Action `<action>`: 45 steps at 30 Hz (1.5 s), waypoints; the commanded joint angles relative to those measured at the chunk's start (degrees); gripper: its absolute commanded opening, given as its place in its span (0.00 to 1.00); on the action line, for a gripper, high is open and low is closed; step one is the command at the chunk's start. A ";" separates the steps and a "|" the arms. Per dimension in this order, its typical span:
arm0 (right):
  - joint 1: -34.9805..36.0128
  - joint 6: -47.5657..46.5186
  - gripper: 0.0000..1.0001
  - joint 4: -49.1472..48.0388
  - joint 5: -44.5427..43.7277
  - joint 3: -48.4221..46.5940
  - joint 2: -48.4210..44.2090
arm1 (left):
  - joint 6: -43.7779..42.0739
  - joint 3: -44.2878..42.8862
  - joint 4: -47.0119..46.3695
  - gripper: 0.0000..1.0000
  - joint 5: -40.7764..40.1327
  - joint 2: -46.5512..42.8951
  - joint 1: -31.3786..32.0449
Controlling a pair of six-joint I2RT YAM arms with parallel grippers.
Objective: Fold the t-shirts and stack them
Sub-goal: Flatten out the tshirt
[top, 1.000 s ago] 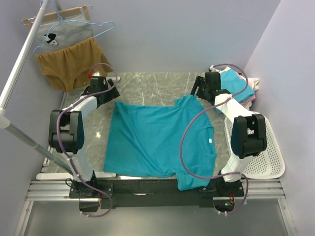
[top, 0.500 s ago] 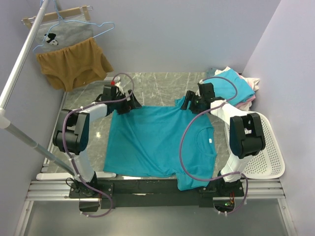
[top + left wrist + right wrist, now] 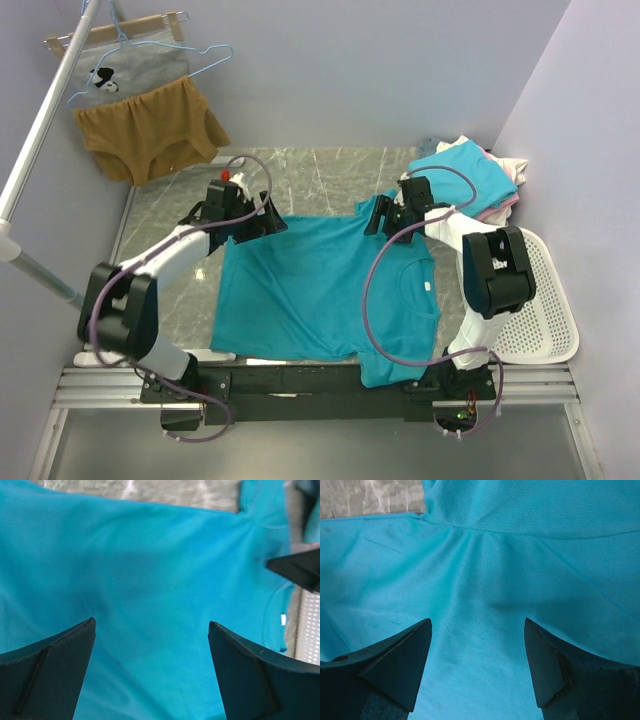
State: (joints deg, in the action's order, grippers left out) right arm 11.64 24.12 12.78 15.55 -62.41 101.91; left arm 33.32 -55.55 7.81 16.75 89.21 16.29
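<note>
The spread shirt [image 3: 310, 285] is plain teal, with a small white label [image 3: 427, 287] at its neck. The table [image 3: 330, 170] is grey marble with pale veins. The pile [image 3: 470, 172] at the far right shows turquoise on top, with white and pink beneath. The basket [image 3: 550, 335] is white and perforated. The mustard-brown garment [image 3: 150, 130] is plain; the grey garment [image 3: 130, 70] bears a black-and-white print. The arms [image 3: 170, 248] are white and black, their cables [image 3: 368, 300] purple.
</note>
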 commanded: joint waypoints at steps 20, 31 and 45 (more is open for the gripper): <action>2.69 -1.97 0.80 -0.47 1.68 -1.22 1.89 | 8.86 13.10 14.92 0.99 -21.47 -4.93 1.72; 2.43 0.75 0.82 4.01 -10.36 -2.54 4.88 | 14.49 16.17 21.27 0.99 -24.66 -2.54 1.72; 2.16 3.30 0.82 5.24 -11.07 -4.30 7.25 | 21.60 17.85 29.09 0.99 -29.75 -15.28 1.55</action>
State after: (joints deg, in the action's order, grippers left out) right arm 14.11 27.35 15.29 8.14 -67.00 107.09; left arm 51.20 -38.57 26.50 -7.51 76.69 18.20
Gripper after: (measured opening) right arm 0.819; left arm 0.994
